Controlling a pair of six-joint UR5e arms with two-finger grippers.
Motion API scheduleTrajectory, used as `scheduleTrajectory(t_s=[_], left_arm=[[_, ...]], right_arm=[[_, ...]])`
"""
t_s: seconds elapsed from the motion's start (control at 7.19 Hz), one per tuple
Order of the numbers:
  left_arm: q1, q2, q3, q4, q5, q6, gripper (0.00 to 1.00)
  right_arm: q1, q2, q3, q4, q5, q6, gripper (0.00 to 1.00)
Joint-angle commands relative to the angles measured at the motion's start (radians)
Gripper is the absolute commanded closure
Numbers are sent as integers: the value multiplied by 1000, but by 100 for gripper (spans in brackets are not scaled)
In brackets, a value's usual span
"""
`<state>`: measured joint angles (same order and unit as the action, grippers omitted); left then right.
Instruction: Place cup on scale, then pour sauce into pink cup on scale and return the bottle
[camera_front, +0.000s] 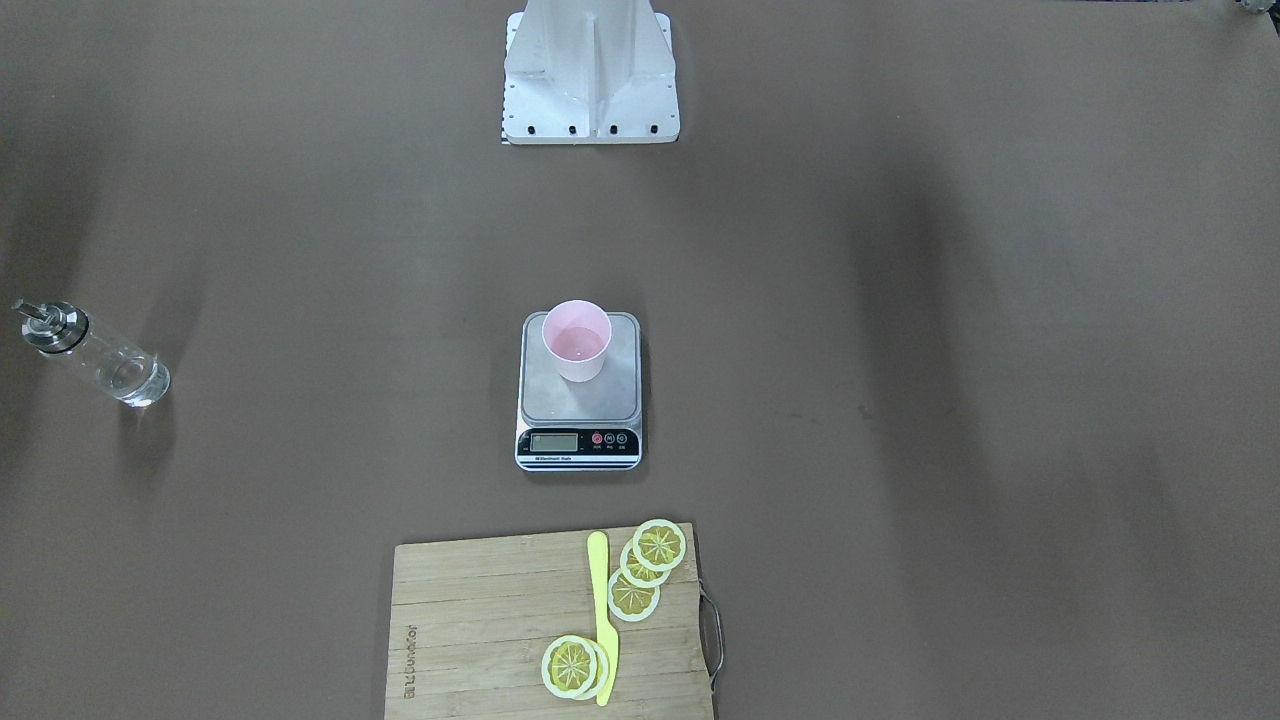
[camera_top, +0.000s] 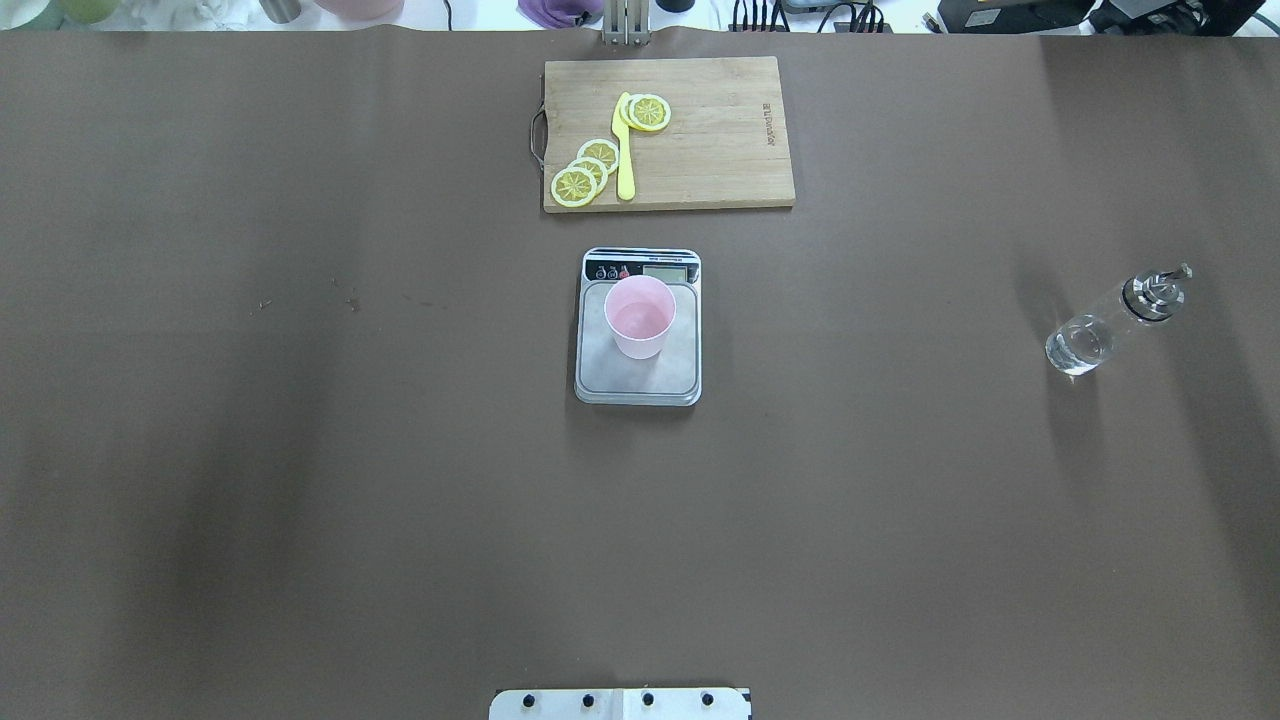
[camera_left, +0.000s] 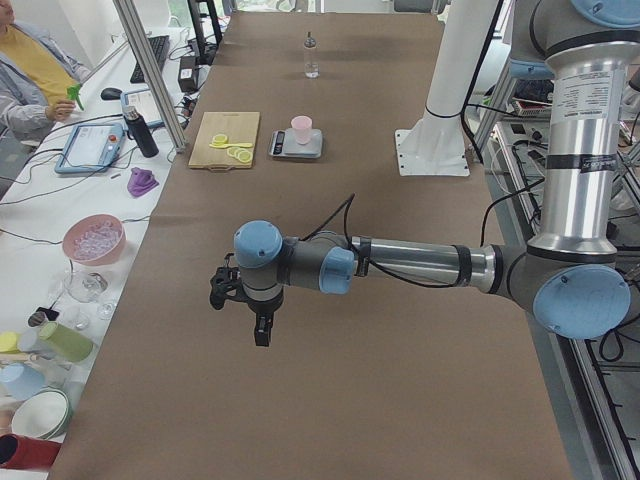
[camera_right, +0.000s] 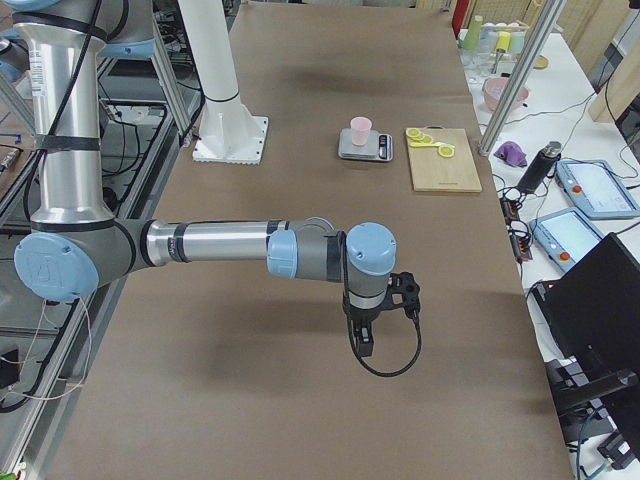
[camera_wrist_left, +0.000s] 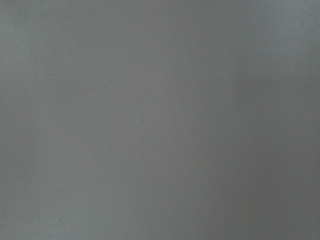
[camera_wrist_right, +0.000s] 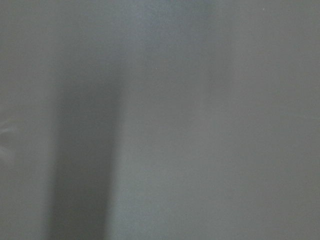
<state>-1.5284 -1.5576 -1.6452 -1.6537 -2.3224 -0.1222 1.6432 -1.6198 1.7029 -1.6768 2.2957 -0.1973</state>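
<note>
The pale pink cup stands upright on the silver scale at the table's middle; it also shows in the overhead view on the scale. The clear glass bottle with a metal spout stands alone on the table far out on my right side, on the left in the front view. My left gripper hangs over bare table far from the scale; my right gripper does the same at the other end. Both show only in side views, so I cannot tell whether they are open or shut. Both wrist views show only blurred grey.
A bamboo cutting board with lemon slices and a yellow knife lies just beyond the scale. The white robot base stands on my side of the scale. Clutter and an operator are off the far table edge.
</note>
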Motion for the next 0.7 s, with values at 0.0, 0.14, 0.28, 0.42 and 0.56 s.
scheduleTrajectory(t_s=[0.0,0.14,0.28,0.42,0.56], left_arm=[[-1,17,-17,25,-15,1,2],[0,7,-10,37,-21,0,2],[1,5,-8,37,-20,0,2],[1,5,-15,37,-23,0,2],[2,4,-15,35,-25,-2,2]], right_arm=[[0,-12,4,0,8,1,0],[0,-15,15,-1,31,-2,0],[0,-23,12,-1,18,-1,0],[0,-22,14,-1,10,2,0],[0,-20,8,-1,-8,7,0]])
